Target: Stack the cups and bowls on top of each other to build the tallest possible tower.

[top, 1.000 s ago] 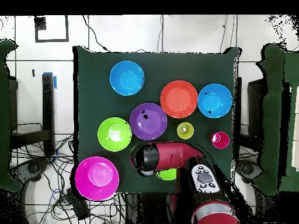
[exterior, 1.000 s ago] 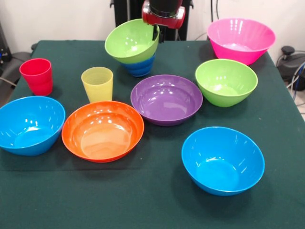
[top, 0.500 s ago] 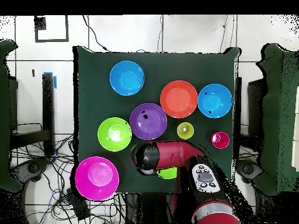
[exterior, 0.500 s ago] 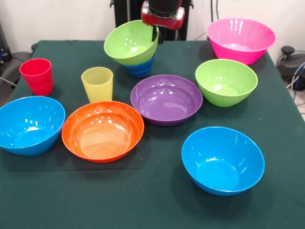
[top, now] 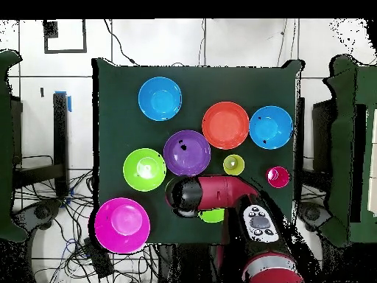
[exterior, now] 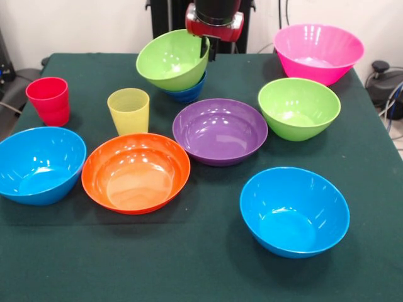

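Hand (exterior: 208, 45) clamped on lime green bowl's (exterior: 171, 60) rim, bowl tilted leftward over dark blue bowl (exterior: 187, 92).

Gripper (exterior: 207, 45) apparently pinches tilted lime bowl (exterior: 171, 60) over dark blue bowl (exterior: 187, 91).

Two cameras cover one dark green cloth-covered table (exterior: 208, 264). The front camera sits low and close across the table, facing the red and black robot arm (exterior: 215, 16), which enters from above; the cloth fills most of its frame. The overhead camera looks straight down from much higher, with the arm (top: 221, 193) at the bottom and tiled floor (top: 243, 40) around. Both share the whole tabletop (top: 118, 96).
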Controlling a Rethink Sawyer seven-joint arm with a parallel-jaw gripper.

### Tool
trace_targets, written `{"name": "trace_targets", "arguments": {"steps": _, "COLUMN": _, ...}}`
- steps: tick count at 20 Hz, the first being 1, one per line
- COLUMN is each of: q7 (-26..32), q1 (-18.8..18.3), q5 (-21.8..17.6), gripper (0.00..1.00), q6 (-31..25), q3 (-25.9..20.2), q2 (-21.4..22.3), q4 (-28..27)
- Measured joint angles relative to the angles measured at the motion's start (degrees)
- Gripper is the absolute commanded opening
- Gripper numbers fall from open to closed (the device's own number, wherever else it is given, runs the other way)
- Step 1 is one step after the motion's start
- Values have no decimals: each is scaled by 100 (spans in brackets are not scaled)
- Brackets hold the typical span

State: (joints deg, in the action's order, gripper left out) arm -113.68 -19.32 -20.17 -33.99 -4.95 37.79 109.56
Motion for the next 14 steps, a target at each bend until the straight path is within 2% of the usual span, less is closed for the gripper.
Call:
{"name": "trace_targets", "arguments": {"steps": 3, "q7": 0, "q1": 7, "q5": 24, "gripper": 0, "q6": 0, "q3": 2, "q2": -1, "q4": -30}}
{"name": "trace_targets", "arguments": {"steps": 4, "q7": 0, "q1": 25, "q5": 72, "gripper": 100, "q6": 0, "q3": 17, "q2": -1, "q4": -64}}
{"name": "trace_targets", "arguments": {"steps": 14, "q7": 0, "q1": 244, "q5": 101, "gripper": 100, "q6": 0, "q3": 105, "q2": -5, "q4": -165}}
